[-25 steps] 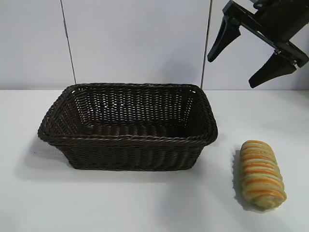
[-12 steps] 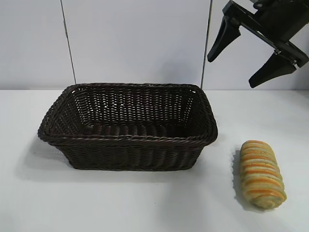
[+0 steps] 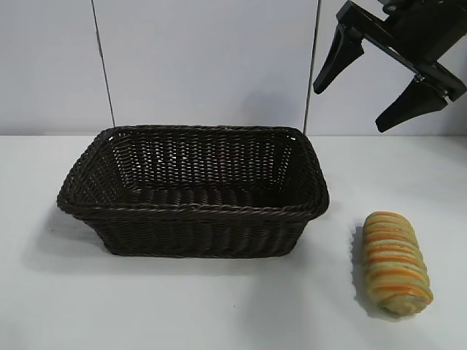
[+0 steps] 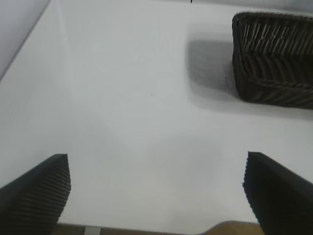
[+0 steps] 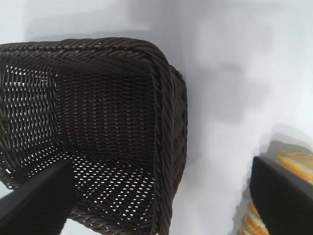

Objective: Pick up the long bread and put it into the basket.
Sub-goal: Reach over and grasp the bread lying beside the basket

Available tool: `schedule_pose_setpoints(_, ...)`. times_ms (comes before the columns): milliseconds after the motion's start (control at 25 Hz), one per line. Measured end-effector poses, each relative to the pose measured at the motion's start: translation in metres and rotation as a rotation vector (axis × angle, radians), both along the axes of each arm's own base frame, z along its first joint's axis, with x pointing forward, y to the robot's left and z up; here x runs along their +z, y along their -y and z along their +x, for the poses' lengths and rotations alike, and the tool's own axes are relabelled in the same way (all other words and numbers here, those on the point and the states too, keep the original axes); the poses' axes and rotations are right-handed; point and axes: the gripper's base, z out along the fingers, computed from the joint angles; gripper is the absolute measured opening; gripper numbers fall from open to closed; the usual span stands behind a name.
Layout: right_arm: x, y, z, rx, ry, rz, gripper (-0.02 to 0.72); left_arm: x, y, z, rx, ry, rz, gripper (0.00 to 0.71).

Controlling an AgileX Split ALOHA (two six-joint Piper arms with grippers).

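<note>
The long bread, a tan loaf with orange-brown ridges, lies on the white table at the front right, to the right of the basket. The basket is dark-brown wicker and holds nothing. My right gripper hangs open and empty high above the table at the back right, well above the bread. In the right wrist view the basket's corner and a bit of the bread show between its fingers. My left gripper is open over bare table; the basket's end shows farther off.
The white table runs under everything, with a pale wall behind. Two thin dark vertical lines cross the wall. The table's near edge shows in the left wrist view.
</note>
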Motion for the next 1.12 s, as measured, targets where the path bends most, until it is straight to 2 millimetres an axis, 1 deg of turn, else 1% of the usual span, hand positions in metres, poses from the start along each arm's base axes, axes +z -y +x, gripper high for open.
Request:
schedule_pose_setpoints(240,0.0,0.0,0.0,0.001,0.0,-0.002,0.695,0.0,0.0,0.003,0.001,0.025,0.003,0.692)
schedule_pose_setpoints(360,0.0,0.0,0.0,0.001,0.0,-0.002,0.695,-0.005,-0.001,0.007,0.003,0.032,0.003,0.692)
schedule_pose_setpoints(760,0.0,0.0,0.0,0.01,0.0,-0.006,0.695,-0.004,-0.001,0.008,0.003,0.045,0.004,0.692)
schedule_pose_setpoints(960,0.009,0.001,-0.002,0.012,0.025,-0.009,0.695,-0.004,-0.001,0.008,0.003,0.045,0.004,0.692)
schedule_pose_setpoints(1120,0.023,0.002,-0.012,0.036,0.04,-0.028,0.695,-0.004,-0.001,0.003,0.003,0.077,0.007,0.692)
